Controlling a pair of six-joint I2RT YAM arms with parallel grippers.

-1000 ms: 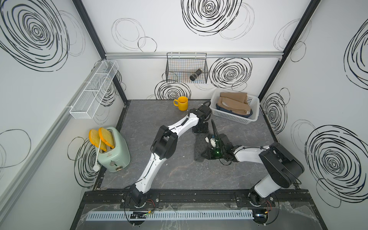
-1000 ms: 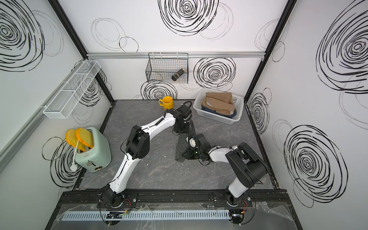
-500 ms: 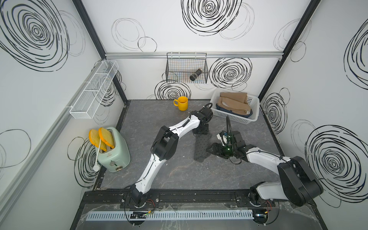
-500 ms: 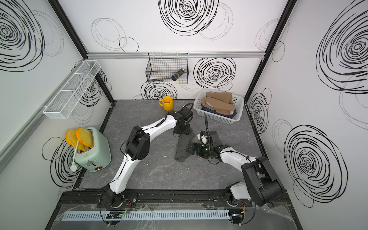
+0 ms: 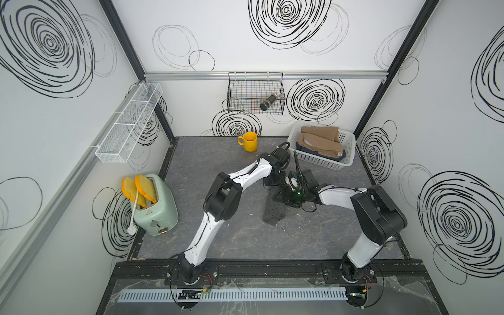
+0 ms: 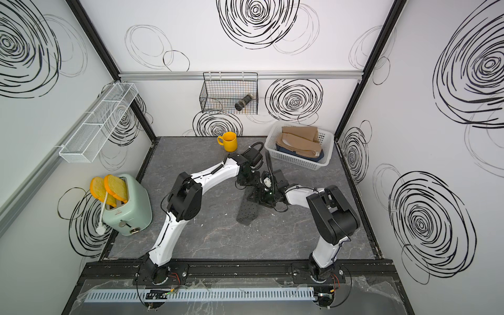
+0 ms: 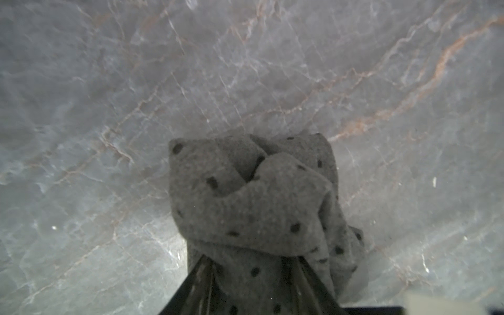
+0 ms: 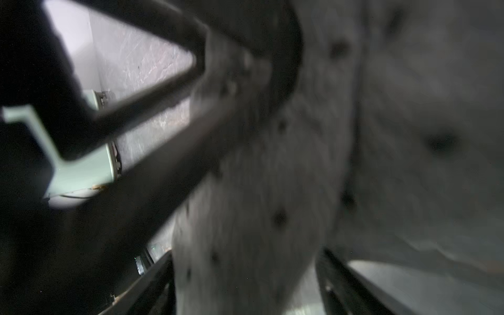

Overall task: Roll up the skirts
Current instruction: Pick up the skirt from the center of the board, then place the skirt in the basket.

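**Dotted skirt stretched along the counter, both arms at its far end**

We see the dotted grey skirt lying mid-counter as a narrow strip, its long axis running 6 to 12 o'clock. The tan skirt lies over the denim skirt in the white basket at 1 o'clock. The left jaws clench the bunched 12 o'clock end, with cloth wadded between their fingers. The right jaws come in from 3 o'clock with cloth between them, but the blurred wrist view will not let us tell whether they pinch it. We judge the roll must travel toward 6 o'clock, and both arms are about equally near. The marbled counter looks smooth, and the toaster at 8 and the mug at 12 are well apart.
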